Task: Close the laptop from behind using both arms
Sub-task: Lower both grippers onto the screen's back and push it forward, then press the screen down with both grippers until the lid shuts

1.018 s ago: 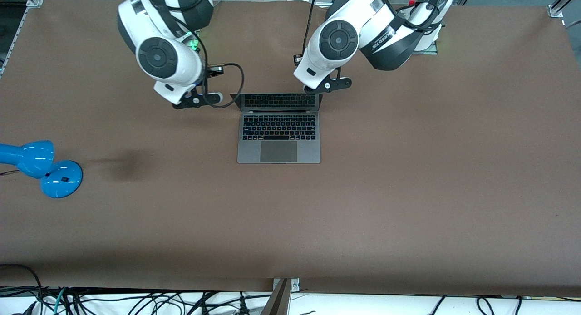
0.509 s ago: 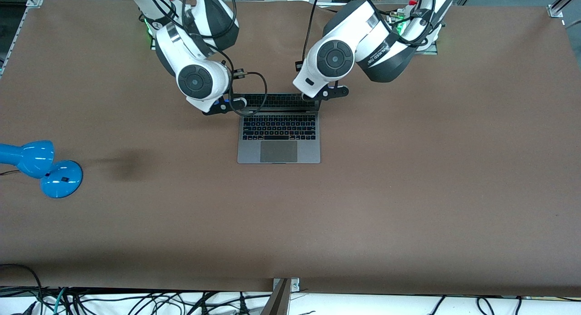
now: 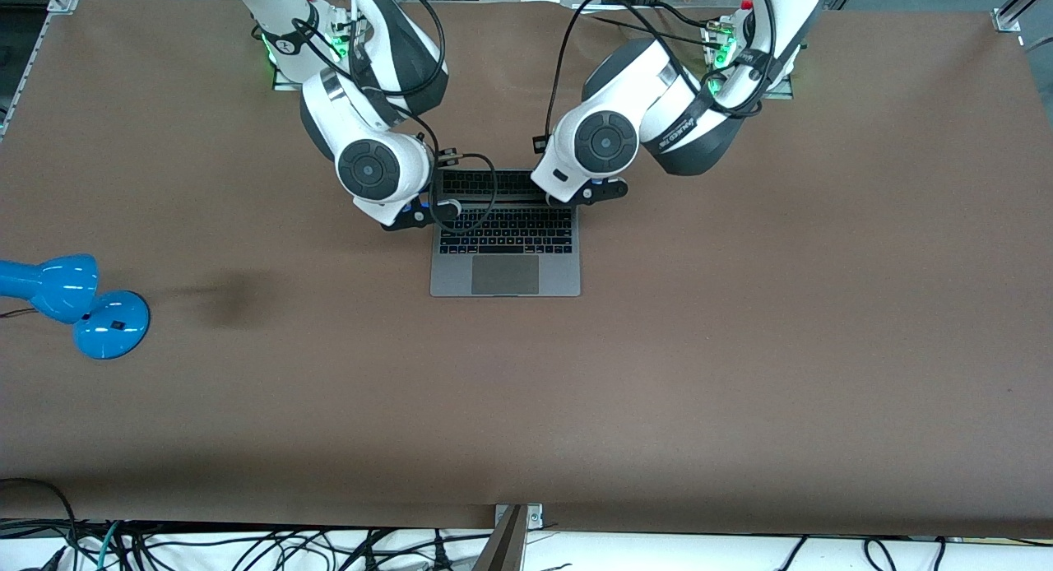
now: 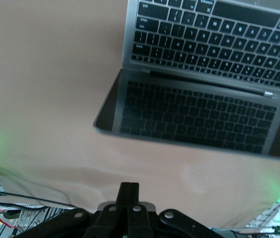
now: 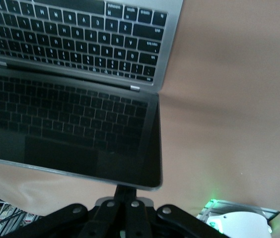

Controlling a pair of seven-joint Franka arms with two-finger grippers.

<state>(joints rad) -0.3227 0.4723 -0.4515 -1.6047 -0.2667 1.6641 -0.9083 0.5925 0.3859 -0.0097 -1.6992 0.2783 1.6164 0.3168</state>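
Two white jointed robot arms with black joint bands reach over a slim space-grey metal laptop (image 3: 505, 243) that sits open near the middle of the brown worktop (image 3: 740, 349), its black keyboard and large trackpad facing up.

The right hand (image 3: 415, 217) sits at the corner of the laptop's raised lid toward the right arm's end of the worktop, above the keyboard's edge, a black cable looping from the wrist across the screen. The left hand (image 3: 594, 193) sits at the lid's other corner, toward the left arm's end.

In the right wrist view the right hand's fingers (image 5: 126, 208) are pressed together into one black tip, which stands right at the top edge of the dark screen, the keys mirrored in the glass. In the left wrist view the left hand's fingers (image 4: 128, 194) are likewise together, but a strip of worktop shows between their tip and the lid's edge; contact with the lid cannot be told there.

The screen leans back away from the keyboard, the hinge line visible between the two.

A glossy blue desk lamp (image 3: 74, 299) with a round base stands well apart from both hands, at the right arm's end of the worktop and nearer the front camera than the laptop.
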